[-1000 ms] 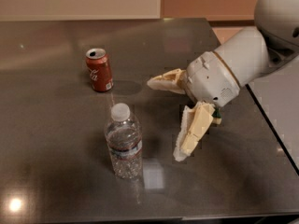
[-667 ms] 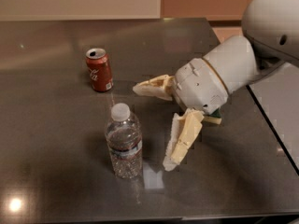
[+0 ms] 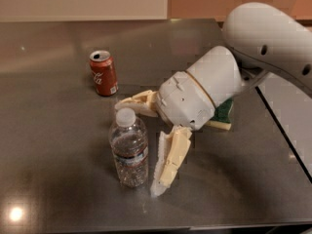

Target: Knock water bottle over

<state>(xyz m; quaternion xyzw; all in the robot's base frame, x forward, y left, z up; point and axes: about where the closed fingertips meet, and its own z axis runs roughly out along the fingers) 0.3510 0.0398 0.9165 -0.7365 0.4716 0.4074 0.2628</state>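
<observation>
The water bottle (image 3: 129, 148) is a small clear ribbed bottle with a white cap. It stands upright on the dark table (image 3: 53, 130), front and left of centre. My gripper (image 3: 138, 145) is open, reaching in from the right. One cream finger (image 3: 168, 161) points down to the table just right of the bottle. The other finger (image 3: 136, 103) stretches left just behind the cap. The bottle stands between the fingers, very near both. I cannot tell if either touches it.
A red soda can (image 3: 104, 73) stands upright behind and left of the bottle. A green and yellow sponge (image 3: 222, 115) lies under my wrist on the right. The table's right edge (image 3: 280, 130) and front edge (image 3: 146, 225) are close.
My gripper has moved left toward the bottle, so its fingers now flank it. The bottle and can have not moved.
</observation>
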